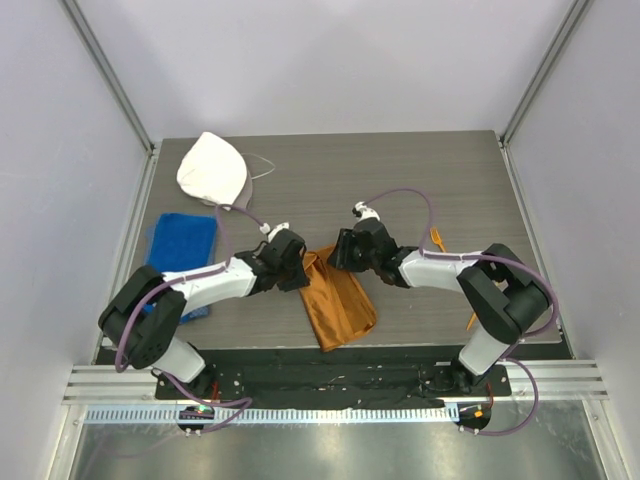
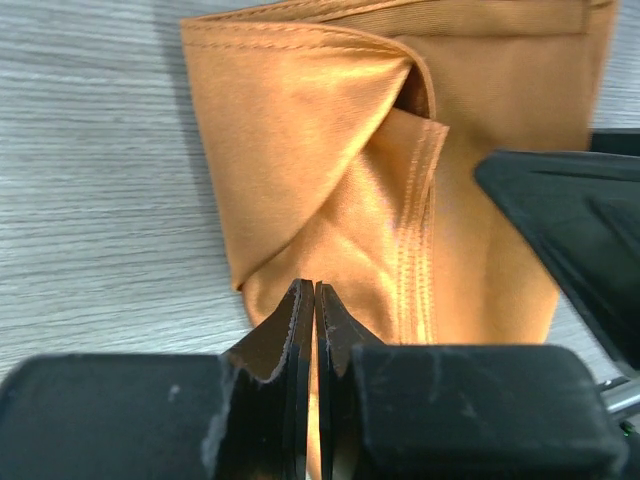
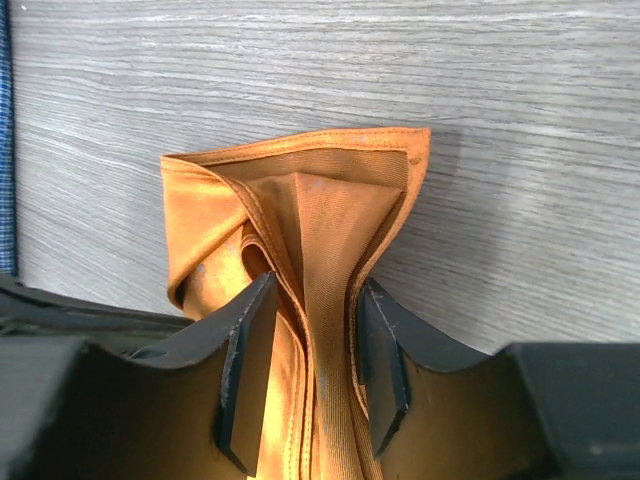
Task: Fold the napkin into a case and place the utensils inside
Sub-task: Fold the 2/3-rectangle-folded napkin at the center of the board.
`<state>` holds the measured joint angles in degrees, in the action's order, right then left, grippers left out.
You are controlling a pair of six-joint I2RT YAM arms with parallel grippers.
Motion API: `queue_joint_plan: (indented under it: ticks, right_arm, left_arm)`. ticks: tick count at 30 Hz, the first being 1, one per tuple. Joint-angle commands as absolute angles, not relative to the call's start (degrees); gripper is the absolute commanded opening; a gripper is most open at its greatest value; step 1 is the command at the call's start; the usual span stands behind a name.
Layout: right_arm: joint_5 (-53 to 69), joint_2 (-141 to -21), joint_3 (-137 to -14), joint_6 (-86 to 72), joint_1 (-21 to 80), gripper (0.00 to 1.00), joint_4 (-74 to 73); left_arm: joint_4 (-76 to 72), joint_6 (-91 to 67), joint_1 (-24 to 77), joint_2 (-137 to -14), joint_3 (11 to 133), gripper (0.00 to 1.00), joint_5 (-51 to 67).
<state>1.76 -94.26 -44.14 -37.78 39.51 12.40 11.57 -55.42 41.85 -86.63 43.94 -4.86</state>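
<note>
Pinched tight, the black left gripper [image 2: 314, 290] holds the single rust-orange fabric napkin [image 1: 338, 300], lying front-centre on the grey table [image 1: 420, 180]. Opposite, the right gripper [image 3: 315, 300] stands half-parted around a bunched fold, both arms bent inward

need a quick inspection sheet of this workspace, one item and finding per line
surface: grey wood-grain table, no damage seen
job's things: napkin partly folded, lying between the arms; two orange utensils by the right arm, outside the napkin
clutter: blue towel at the left edge; white cap at the far left
grippers: left gripper shut on the napkin; right gripper open, with a napkin fold between its fingers
cables: purple cables loop along both arms, off the napkin
surroundings: pale walls; metal rail at the near edge
</note>
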Motion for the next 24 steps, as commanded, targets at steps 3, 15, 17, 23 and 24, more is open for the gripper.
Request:
queue_joint_plan:
  ticks: [3,15,17,23,24]
  right_arm:
    - [0.26,-96.15,-46.14,-34.1,38.67,0.44,16.34]
    - [2.98,-98.96,-46.76,-32.78,34.81,0.47,20.12]
    - [3.77,-99.05,-46.76,-32.7,34.45,0.47,20.56]
    - [7.38,-100.63,-46.76,-32.87,33.66,0.4,22.76]
    - [7.82,-100.81,-46.76,-32.96,33.58,0.38,22.94]
  left_arm:
    - [10.46,-55.11,41.57,-86.83,47.98,0.08,-3.96]
    - [9.58,-54.58,41.57,-94.21,53.7,0.08,-4.3]
    - [9.49,-54.49,41.57,-95.18,55.01,0.08,-4.13]
    - [9.49,-54.49,41.48,-97.82,57.04,0.08,-4.13]
    - [9.58,-54.41,41.48,-98.0,57.56,0.08,-4.13]
